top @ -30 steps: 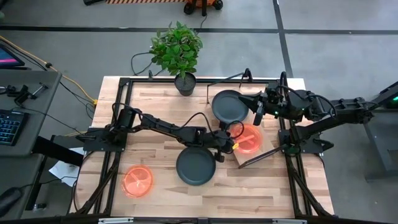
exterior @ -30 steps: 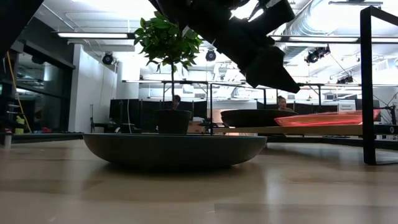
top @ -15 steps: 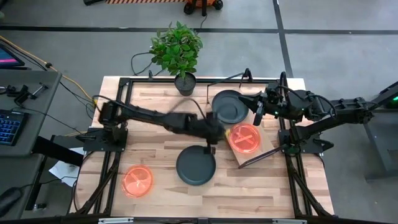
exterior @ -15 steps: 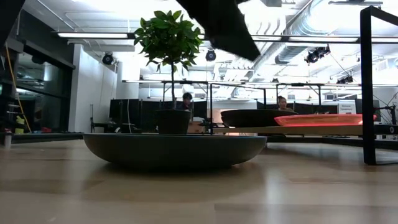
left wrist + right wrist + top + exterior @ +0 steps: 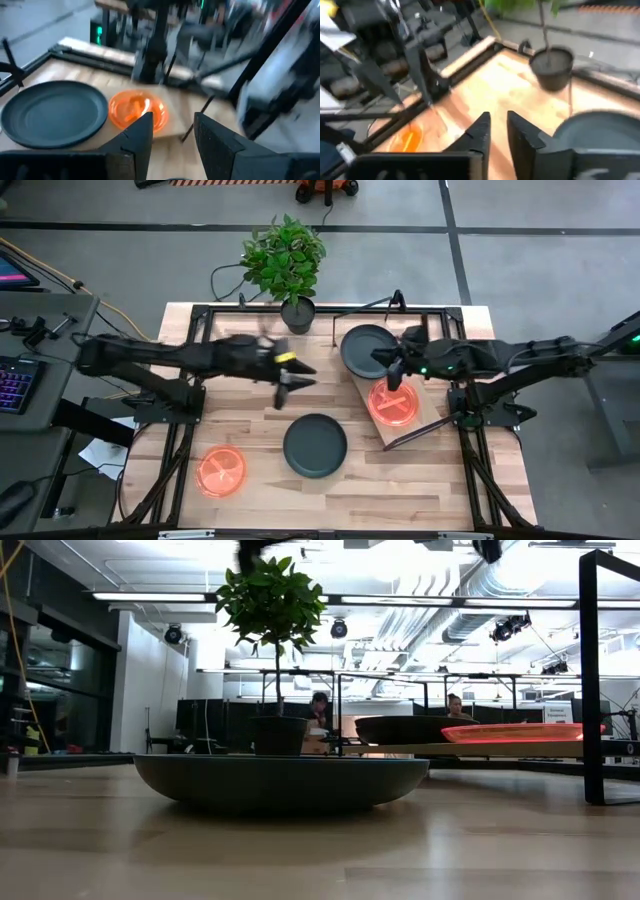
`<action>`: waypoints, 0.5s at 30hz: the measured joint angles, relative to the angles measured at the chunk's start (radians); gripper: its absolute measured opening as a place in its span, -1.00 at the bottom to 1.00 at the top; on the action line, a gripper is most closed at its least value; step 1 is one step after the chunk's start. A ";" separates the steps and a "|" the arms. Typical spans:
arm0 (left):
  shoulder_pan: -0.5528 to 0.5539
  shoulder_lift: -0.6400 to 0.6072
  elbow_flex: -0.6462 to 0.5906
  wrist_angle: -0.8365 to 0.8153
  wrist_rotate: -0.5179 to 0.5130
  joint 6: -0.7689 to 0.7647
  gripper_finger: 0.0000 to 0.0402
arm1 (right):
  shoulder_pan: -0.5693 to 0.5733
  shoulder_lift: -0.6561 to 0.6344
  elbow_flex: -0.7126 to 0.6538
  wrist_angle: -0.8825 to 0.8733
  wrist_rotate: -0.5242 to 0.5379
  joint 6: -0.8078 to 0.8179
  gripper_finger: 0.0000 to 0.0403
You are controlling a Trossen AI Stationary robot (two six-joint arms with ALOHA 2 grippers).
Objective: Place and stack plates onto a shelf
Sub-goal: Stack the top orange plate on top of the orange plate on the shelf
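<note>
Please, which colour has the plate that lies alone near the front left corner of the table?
The plate is translucent bright orange; the high view shows it best.

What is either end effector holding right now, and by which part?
Nothing. The left end effector is open and empty above the table; the right end effector is open and empty over the shelf.

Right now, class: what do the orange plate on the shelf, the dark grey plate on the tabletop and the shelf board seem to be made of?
Orange plate: probably translucent plastic or glass; light glows through it and the surface glints.
Dark grey plate: possibly matte ceramic or plastic; even, dull surface with a raised rim.
Shelf: apparently light wood, pale and unpainted.
</note>
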 joint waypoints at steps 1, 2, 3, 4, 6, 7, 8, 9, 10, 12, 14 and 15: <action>-0.005 -0.049 -0.047 0.039 -0.012 -0.029 -0.35 | 0.000 0.016 0.000 0.005 -0.019 0.011 -0.71; -0.011 -0.100 -0.090 0.066 -0.027 -0.053 -0.35 | -0.001 0.033 0.000 0.021 -0.044 0.027 -0.65; -0.017 -0.146 -0.131 0.087 -0.046 -0.071 -0.35 | -0.006 0.051 0.000 0.035 -0.078 0.038 -0.59; -0.023 -0.185 -0.161 0.111 -0.065 -0.084 -0.35 | -0.011 0.072 0.000 0.053 -0.114 0.050 -0.53; -0.034 -0.261 -0.214 0.124 -0.102 -0.110 -0.35 | -0.026 0.122 0.000 0.111 -0.208 0.067 -0.41; -0.037 -0.290 -0.232 0.131 -0.118 -0.123 -0.35 | -0.035 0.150 0.000 0.141 -0.260 0.078 -0.36; -0.039 -0.316 -0.243 0.134 -0.134 -0.132 -0.35 | -0.042 0.181 0.000 0.164 -0.315 0.090 -0.31; -0.039 -0.339 -0.252 0.130 -0.149 -0.134 -0.35 | -0.048 0.217 0.000 0.182 -0.368 0.103 -0.28; -0.039 -0.359 -0.257 0.130 -0.158 -0.134 -0.35 | -0.054 0.252 0.000 0.199 -0.424 0.118 -0.26; -0.039 -0.388 -0.263 0.134 -0.174 -0.134 -0.35 | -0.059 0.325 0.000 0.195 -0.511 0.154 -0.23; -0.039 -0.402 -0.263 0.133 -0.181 -0.134 -0.35 | -0.063 0.397 0.000 0.190 -0.574 0.190 -0.23; -0.039 -0.405 -0.263 0.134 -0.181 -0.134 -0.35 | -0.064 0.433 0.000 0.183 -0.599 0.207 -0.23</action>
